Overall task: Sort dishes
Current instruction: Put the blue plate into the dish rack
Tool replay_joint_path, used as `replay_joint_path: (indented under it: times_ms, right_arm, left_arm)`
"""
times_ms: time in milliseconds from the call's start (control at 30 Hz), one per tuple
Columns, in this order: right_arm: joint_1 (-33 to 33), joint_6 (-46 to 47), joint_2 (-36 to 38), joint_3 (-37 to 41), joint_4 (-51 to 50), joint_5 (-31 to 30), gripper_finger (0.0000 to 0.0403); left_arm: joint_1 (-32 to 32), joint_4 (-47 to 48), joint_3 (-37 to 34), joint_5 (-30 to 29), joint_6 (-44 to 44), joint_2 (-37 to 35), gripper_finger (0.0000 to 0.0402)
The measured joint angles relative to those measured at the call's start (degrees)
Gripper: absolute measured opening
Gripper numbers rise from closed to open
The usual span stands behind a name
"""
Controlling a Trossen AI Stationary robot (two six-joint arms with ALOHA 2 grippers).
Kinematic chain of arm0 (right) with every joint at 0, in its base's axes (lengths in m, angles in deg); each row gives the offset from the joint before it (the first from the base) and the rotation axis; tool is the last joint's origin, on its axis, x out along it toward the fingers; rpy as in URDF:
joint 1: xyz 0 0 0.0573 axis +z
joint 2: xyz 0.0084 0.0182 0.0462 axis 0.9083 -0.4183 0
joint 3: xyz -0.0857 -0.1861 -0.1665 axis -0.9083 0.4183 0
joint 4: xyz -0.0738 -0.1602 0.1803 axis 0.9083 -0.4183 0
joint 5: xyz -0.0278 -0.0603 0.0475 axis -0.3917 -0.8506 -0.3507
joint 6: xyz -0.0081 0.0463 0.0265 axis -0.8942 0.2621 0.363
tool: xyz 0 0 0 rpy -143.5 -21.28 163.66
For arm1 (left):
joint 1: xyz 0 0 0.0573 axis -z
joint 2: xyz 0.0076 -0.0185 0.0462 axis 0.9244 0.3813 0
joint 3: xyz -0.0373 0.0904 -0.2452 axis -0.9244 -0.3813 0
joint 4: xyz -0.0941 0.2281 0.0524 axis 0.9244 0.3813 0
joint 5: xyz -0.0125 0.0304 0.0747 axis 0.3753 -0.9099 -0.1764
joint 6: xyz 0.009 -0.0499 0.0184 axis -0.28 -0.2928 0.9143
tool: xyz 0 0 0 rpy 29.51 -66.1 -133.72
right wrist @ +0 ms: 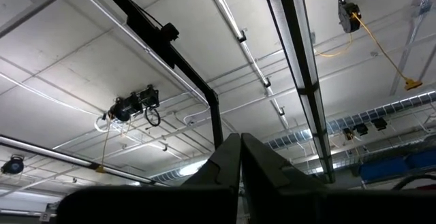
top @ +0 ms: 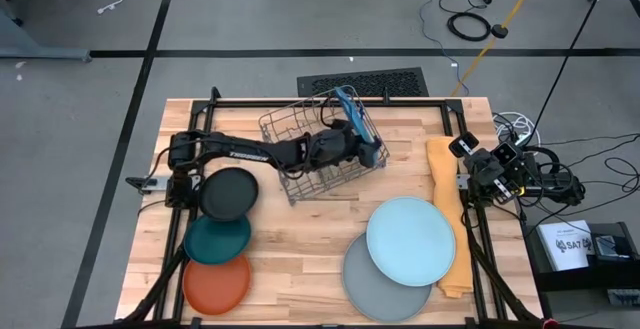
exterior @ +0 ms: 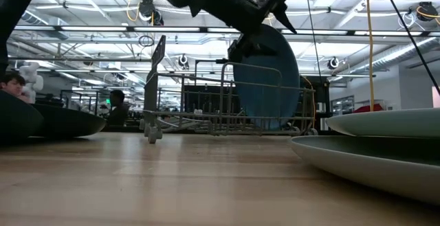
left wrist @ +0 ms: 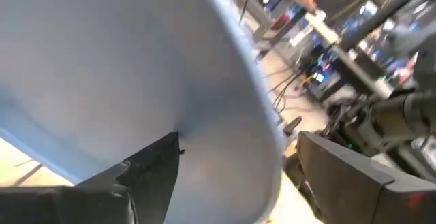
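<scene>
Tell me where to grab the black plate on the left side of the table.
Grip the black plate by its far rim, coming down from above: it lies flat, its near edge overlapping the teal plate, so only that rim overhangs bare table.

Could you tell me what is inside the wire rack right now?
The wire rack holds only the mid blue plate, standing on edge and no longer gripped by the left gripper; the plate's lower rim is hidden behind the wires.

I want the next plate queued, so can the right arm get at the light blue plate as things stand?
Probably yes: the light blue plate lies uncovered on the grey plate, near the parked right gripper; the left gripper is busy at the rack.
</scene>
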Motion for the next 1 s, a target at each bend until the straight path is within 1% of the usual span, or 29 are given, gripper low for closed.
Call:
replay_joint_path:
  times_ms: [167,267,467,633,800,1000]
  right_arm:
    - [0.00,-0.01,0.01,0.00,-0.06,0.01,0.0006]
    - [0.00,0.00,0.01,0.00,-0.09,0.00,0.0006]
    - [0.00,0.00,0.01,0.00,-0.11,0.01,0.0006]
    - [0.00,-0.01,0.00,0.00,-0.12,0.01,0.0006]
    - [0.00,-0.01,0.01,0.00,-0.11,0.01,0.0006]
    - [0.00,-0.01,0.01,0.00,-0.11,-0.01,0.0006]
  left_arm:
    - [0.43,7.86,4.62,-0.08,3.69,-0.04,0.0295]
    - [0.58,13.50,7.39,-1.08,5.06,-0.03,0.0295]
    - [0.19,20.35,11.68,-1.61,7.22,-0.04,0.0295]
    - [-0.13,26.79,15.24,-3.19,8.75,-0.03,0.0295]
    - [-1.27,31.39,17.97,-3.12,10.13,-0.04,0.0295]
    - [-3.44,31.24,18.91,0.44,10.86,-0.06,0.0295]
